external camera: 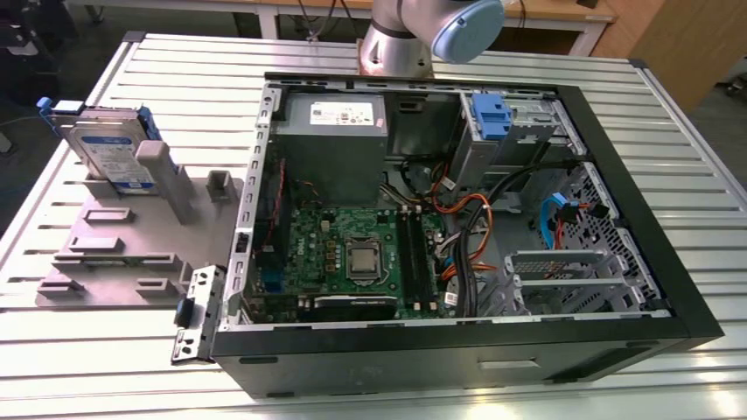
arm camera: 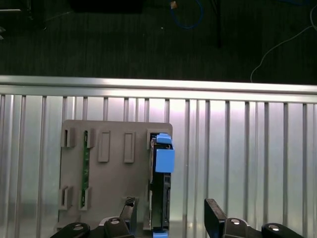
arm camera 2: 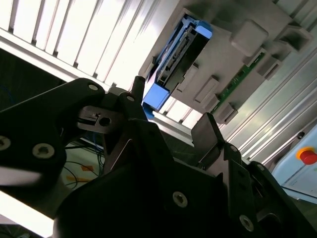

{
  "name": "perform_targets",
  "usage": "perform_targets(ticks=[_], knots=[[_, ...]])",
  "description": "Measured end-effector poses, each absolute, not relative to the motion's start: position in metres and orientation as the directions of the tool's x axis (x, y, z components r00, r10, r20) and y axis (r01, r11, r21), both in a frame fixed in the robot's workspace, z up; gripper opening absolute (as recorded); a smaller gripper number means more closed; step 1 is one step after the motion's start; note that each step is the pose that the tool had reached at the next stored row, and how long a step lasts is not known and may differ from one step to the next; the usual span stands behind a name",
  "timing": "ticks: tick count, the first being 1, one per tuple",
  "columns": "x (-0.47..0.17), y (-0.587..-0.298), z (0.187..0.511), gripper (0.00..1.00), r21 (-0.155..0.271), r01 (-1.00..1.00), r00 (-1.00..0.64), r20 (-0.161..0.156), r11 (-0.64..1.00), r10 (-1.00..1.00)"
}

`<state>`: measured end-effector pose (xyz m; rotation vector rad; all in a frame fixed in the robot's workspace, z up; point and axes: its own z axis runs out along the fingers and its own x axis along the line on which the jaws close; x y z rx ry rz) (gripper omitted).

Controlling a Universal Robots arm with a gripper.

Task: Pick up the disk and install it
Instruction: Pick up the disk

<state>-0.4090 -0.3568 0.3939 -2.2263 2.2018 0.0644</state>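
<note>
Standing on edge, disk (external camera: pixel 108 150) upright

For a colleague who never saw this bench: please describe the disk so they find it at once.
At the exterior view's left, beside the open computer case, lies a grey fixture. The disk stands on edge at its far end. Unlike the grey posts beside it, it has a blue frame and label.

Slatted metal table (external camera: pixel 94 367), open black computer case (external camera: pixel 467 348) on it, grey holder block (external camera: pixel 117 226) just beside

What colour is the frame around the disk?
Blue, clearest on the frame in the first wrist view.
</note>
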Motion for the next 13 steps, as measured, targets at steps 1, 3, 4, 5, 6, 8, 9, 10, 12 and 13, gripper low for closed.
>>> perform_targets(ticks=[1, 3, 4, 5, 6, 8, 9, 10, 12, 13], knots=[[-0.409, -0.357, 0.393, 0.65, 0.022, -1.0, 0.011, -0.036, -0.011, -0.999], [-0.409, -0.357, 0.39, 0.65, 0.022, -1.0, 0.011, -0.036, -0.011, -0.999], [-0.409, -0.357, 0.389, 0.65, 0.022, -1.0, 0.011, -0.036, -0.011, -0.999], [-0.409, -0.357, 0.388, 0.65, 0.022, -1.0, 0.011, -0.036, -0.011, -0.999], [-0.409, -0.357, 0.387, 0.65, 0.022, -1.0, 0.011, -0.036, -0.011, -0.999], [-0.409, -0.357, 0.386, 0.65, 0.022, -1.0, 0.011, -0.036, -0.011, -0.999], [-0.409, -0.357, 0.385, 0.65, 0.022, -1.0, 0.011, -0.036, -0.012, -0.999], [-0.409, -0.357, 0.384, 0.65, 0.022, -1.0, 0.011, -0.036, -0.011, -0.999], [-0.409, -0.357, 0.383, 0.65, 0.022, -1.0, 0.011, -0.036, -0.011, -0.999], [-0.409, -0.357, 0.382, 0.65, 0.022, -1.0, 0.011, -0.036, -0.011, -0.999]])
